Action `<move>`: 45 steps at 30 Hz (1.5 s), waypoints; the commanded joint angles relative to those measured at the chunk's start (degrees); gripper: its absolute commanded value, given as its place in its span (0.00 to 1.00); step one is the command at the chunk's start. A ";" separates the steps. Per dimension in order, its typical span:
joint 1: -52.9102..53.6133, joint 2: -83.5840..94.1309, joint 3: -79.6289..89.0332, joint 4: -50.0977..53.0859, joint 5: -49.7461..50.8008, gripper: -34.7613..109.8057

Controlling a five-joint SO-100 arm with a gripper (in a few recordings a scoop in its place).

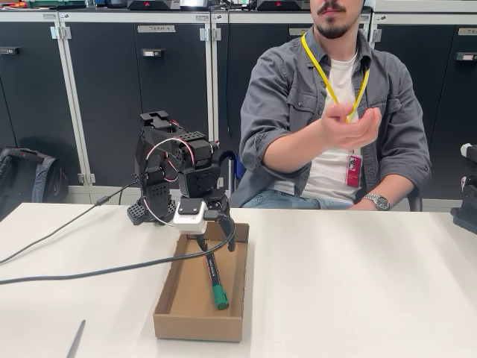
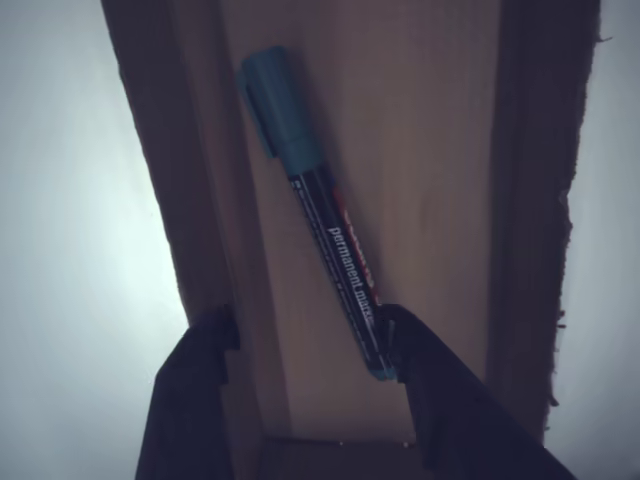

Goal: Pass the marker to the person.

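**Gripper coming down over the box, marker not yet gripped**

The marker (image 1: 215, 277) lies flat on the floor of a shallow cardboard box (image 1: 170, 298) in the lower middle of the fixed view, its green cap towards the bottom of the frame and its black barrel running up under the arm. In the wrist view the marker (image 2: 322, 208) slants from the upper left down to the lower centre, its tail end partly behind the tip of the right-hand finger. The gripper (image 1: 203, 240) is above the far end of the box with its fingers spread; the gripper (image 2: 305, 345) has nothing clamped between them, and the left-hand finger is above the box's left wall.

The person (image 1: 335, 112) sits behind the table in the upper right of the fixed view, one hand (image 1: 349, 127) raised at chest height, palm up, seemingly ready to receive.

The step in hand looks like the grasp. To do it well, the gripper probably wants to shift so the barrel lies centred between the fingers and not only under one, and then close across the barrel itself rather than its very end, which could slip or swing when lifted. The left finger should stay clear of the box wall, or the box may drag along. A cable (image 1: 112, 265) crossing the box rim could also snag.

White print on the barrel reads "permanent marker"; the red lettering beside it is too blurred to read.
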 commanded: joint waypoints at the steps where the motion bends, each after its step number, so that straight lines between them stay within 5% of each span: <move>1: 1.23 0.53 0.53 0.53 -5.01 0.45; 16: 6.59 -4.92 1.32 -10.20 -13.45 0.47; 45: 2.99 -13.10 -1.85 -17.93 -11.34 0.45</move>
